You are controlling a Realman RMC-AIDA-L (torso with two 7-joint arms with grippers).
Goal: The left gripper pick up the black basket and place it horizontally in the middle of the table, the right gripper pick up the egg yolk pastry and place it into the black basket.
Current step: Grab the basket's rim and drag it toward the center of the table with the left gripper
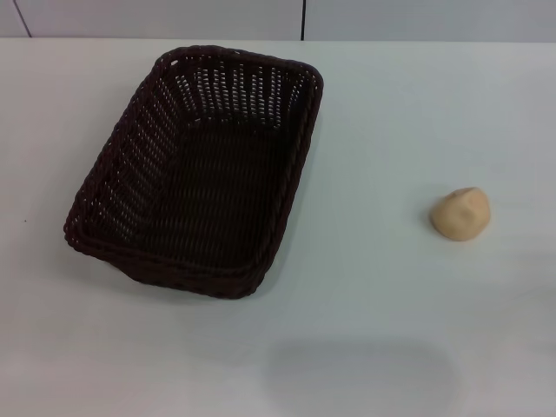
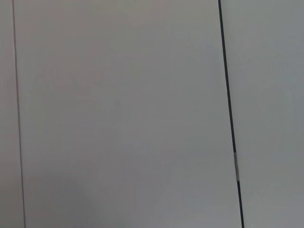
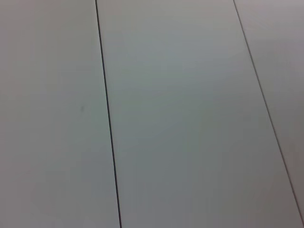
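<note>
The black basket [image 1: 198,169] stands on the white table [image 1: 391,321], left of centre in the head view. It is set at a slant, its long side running from near left to far right, and it is empty. The egg yolk pastry [image 1: 461,213] lies on the table to the right of the basket, well apart from it. Neither the left gripper nor the right gripper shows in any view. Both wrist views show only plain pale panels with thin dark seams.
A pale wall with a dark vertical seam [image 1: 303,19] runs along the table's far edge. A faint shadow [image 1: 356,373] lies on the table near the front edge.
</note>
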